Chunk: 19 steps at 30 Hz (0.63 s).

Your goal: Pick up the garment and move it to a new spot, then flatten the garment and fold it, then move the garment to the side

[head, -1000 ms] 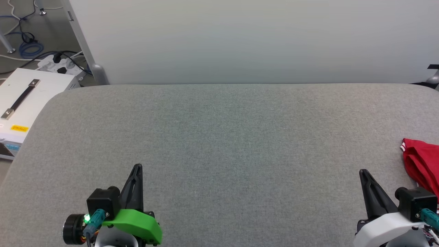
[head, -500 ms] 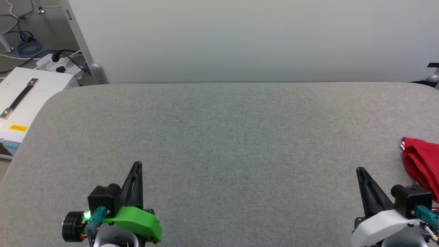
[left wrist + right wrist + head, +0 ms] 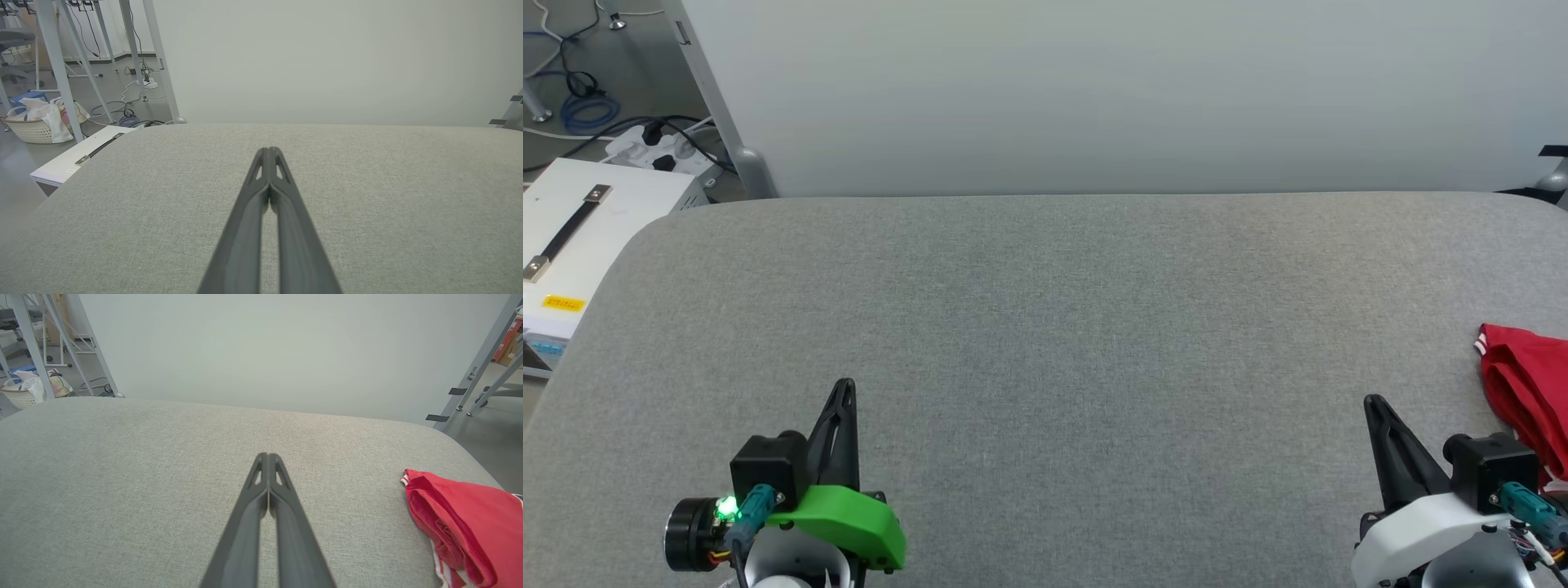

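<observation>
The garment (image 3: pixel 1529 384) is a red jersey lying folded at the right edge of the grey padded table (image 3: pixel 1062 310); red-and-white stripe trim shows along its edge. In the right wrist view the garment (image 3: pixel 466 522) lies low on the right, apart from the fingers. My right gripper (image 3: pixel 1372 402) hovers near the front right, shut and empty, left of the garment. My left gripper (image 3: pixel 845 385) hovers near the front left, shut and empty. In both wrist views the fingertips meet: left gripper (image 3: pixel 268 150), right gripper (image 3: pixel 267 455).
A pale partition wall (image 3: pixel 1094 90) stands behind the table. Left of the table sits a white case with a black handle (image 3: pixel 572 237), with cables and a power strip (image 3: pixel 654 147) on the floor. A laundry basket (image 3: pixel 36 122) stands among metal frame legs.
The head view has shifted slightly, so the whole picture sits a little higher and left. Both grippers stay shut and the garment lies where it was.
</observation>
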Available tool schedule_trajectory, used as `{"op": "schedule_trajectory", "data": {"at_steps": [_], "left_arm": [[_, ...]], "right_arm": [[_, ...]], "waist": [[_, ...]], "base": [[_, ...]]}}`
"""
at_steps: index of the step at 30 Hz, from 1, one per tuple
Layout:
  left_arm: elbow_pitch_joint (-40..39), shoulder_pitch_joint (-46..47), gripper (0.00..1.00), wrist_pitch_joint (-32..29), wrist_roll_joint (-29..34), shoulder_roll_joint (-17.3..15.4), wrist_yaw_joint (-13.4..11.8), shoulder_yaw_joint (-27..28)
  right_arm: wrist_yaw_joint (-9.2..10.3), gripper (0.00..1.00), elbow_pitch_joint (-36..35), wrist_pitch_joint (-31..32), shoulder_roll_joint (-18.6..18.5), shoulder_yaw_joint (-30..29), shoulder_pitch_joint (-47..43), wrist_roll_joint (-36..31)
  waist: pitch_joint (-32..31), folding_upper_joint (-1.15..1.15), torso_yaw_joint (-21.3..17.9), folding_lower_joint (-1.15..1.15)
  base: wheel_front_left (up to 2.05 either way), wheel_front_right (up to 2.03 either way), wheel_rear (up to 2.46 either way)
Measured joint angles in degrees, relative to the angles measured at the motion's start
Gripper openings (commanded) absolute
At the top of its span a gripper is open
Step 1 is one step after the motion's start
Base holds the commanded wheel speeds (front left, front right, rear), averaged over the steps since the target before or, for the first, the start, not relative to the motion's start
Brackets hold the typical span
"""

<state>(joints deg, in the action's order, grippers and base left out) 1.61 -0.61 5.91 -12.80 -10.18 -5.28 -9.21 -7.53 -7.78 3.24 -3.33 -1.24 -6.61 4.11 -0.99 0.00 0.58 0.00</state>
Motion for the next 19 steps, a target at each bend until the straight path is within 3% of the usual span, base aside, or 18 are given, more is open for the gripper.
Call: {"op": "schedule_trajectory", "data": {"at_steps": [19], "left_arm": [[-0.4,0.0,0.00,-2.0,4.4,2.7,1.9,3.1]], "right_arm": [[0.00,0.00,2.7,-1.1,0.2,0.4,2.3,-1.5]], "waist": [[0.4,0.00,-0.2,0.00]], "base": [[0.00,0.00,0.00]]}}
